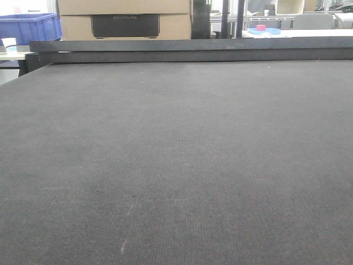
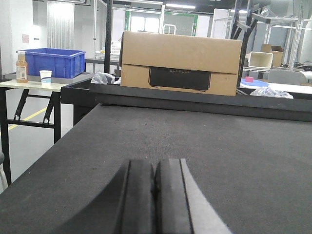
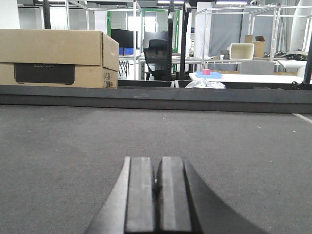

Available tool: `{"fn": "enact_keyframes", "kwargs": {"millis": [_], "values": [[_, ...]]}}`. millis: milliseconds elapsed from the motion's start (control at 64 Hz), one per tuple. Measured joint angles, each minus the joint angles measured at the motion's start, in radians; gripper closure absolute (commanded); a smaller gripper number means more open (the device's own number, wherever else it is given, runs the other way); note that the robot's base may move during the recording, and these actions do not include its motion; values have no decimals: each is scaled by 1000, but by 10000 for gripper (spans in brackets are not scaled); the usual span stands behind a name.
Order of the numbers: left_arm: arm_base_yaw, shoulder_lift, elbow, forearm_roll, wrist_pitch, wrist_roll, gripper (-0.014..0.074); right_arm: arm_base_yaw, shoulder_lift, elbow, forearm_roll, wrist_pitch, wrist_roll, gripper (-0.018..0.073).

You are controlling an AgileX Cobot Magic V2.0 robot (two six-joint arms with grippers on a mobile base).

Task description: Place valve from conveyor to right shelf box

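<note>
Dark grey woven conveyor belt [image 1: 176, 165] shows no valve, so its direction cannot be told; black left gripper [image 2: 155, 170] and right gripper [image 3: 157, 168] clenched, empty.

Front cam sits low at the near edge of the conveyor [image 1: 176, 165], facing straight across. Belt fills most of the frame, w/ the black raised bar [image 1: 193, 49] on the far side and the cardboard box [image 1: 124, 19] behind it, top cut off. My left wrist cam looks fwd just above the belt, over my left gripper [image 2: 155, 170]. It's offset left, so the belt's left edge and the blue bin [image 2: 53, 61] show. Right wrist cam has the same low fwd look over my right gripper [image 3: 157, 168], offset right, so the box sits at frame left. All 3 share belt, bar and box.
</note>
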Motion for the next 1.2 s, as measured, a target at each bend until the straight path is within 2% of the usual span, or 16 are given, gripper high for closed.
{"fn": "enact_keyframes", "kwargs": {"millis": [859,953,1062,1203], "values": [[0,0,0,0,-20,0,707,0,0,0,0,0,0,722],[0,0,-4,0,-37,0,707,0,0,1,0,-56,0,722],[0,0,-77,-9,51,0,707,0,0,-12,0,-125,0,722],[0,-4,-246,-20,199,0,707,0,-2,-148,0,0,0,722]]}}
